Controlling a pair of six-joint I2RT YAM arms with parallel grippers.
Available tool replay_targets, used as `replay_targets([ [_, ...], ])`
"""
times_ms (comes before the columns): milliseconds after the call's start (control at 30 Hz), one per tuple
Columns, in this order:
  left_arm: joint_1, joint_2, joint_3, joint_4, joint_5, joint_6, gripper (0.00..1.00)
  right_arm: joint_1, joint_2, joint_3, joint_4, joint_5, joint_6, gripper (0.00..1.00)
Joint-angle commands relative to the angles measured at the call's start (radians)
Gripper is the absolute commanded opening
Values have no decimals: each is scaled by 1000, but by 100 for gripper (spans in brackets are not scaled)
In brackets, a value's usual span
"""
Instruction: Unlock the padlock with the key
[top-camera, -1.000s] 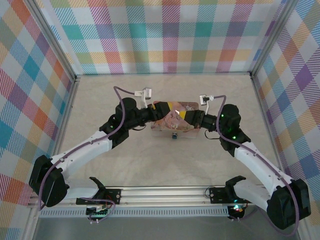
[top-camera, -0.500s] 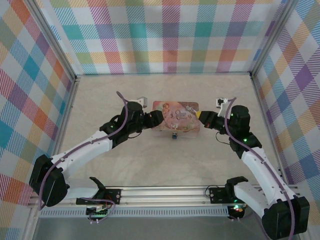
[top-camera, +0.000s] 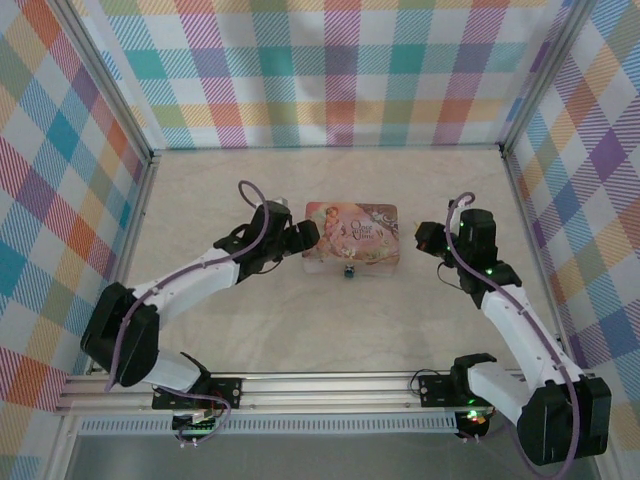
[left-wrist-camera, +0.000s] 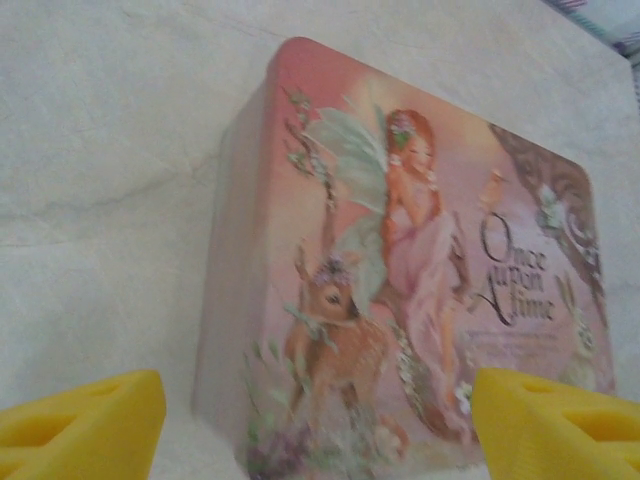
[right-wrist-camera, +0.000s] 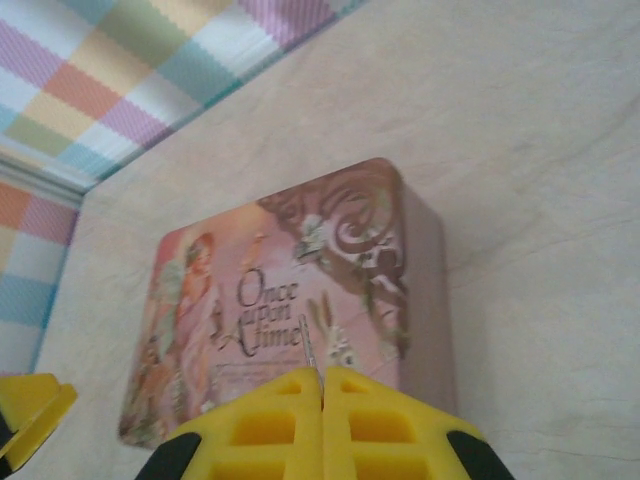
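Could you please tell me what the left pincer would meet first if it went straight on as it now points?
Most likely the pink tin: its picture lid lies straight ahead of the open left pincer, roughly centred in its opening, though the depth is unclear.

**A:** What sort of place is this?

**B:** A robot test cell, the kind found in a lab. Pastel checked cloth panels (top-camera: 340, 70) close off three sides, held by bare metal corner posts (top-camera: 115, 95).

**A:** What else shows that?

**B:** A pale, marbled tabletop (top-camera: 300, 320) forms the floor of the cell. Along its near edge an aluminium rail (top-camera: 330, 385) carries two black-and-white robot arms, the left arm (top-camera: 190, 285) and the right arm (top-camera: 515, 320). They have trailing purple cables (top-camera: 243, 188) and a green indicator light (top-camera: 490, 271).
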Motion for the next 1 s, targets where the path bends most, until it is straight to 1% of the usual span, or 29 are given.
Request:
replay_targets([
  [0,29,52,20,95,45,6,80,-7,29,-16,-16,97,-25,0],
  [133,47,111,45,129,76,7,81,-7,102,-20,-7,105,-16,0],
  [300,62,165,70,160,105,1,81,-4,196,-36,45,61,-3,0],
  [367,65,179,77,167,109,-1,81,4,230,-35,52,66,2,0],
  [600,71,220,97,168,117,-8,81,64,362,17,12,179,-9,0],
  [767,77,233,103,177,123,-13,81,107,429,40,27,159,0,0],
  [967,89,247,128,169,128,-7,81,178,435,48,15,164,25,0],
])
